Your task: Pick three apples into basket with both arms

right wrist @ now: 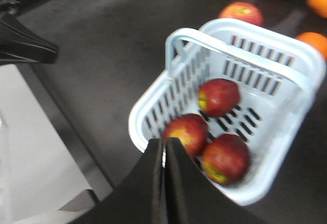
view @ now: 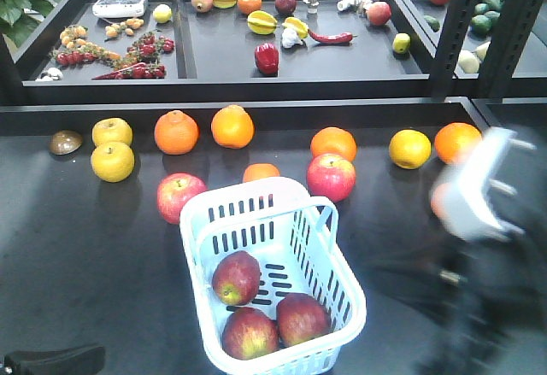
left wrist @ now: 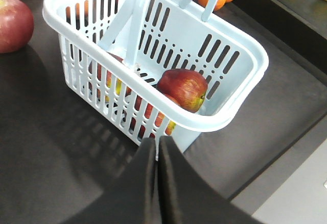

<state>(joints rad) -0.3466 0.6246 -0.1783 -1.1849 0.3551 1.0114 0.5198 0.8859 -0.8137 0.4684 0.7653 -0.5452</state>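
The pale blue basket (view: pixel 330 266) stands on the dark table near the front. Three red apples lie inside it: one (view: pixel 237 278) at the left, one (view: pixel 249 332) at the front, one (view: pixel 302 318) at the right. In the left wrist view my left gripper (left wrist: pixel 157 141) is shut and empty, just outside the basket (left wrist: pixel 240 55), where an apple (left wrist: pixel 182 88) shows. My right gripper (right wrist: pixel 164 141) is also shut and empty, above the basket rim (right wrist: pixel 179 35) beside the apples (right wrist: pixel 218 96). The right arm (view: pixel 479 189) is blurred at the right.
Two pink-red fruits (view: pixel 177 196) (view: pixel 331 177) lie just behind the basket, with oranges (view: pixel 232 126) and yellow fruits (view: pixel 112 161) farther back. A raised shelf (view: pixel 222 84) of produce runs along the back. The left arm (view: pixel 51 360) rests at the front left edge.
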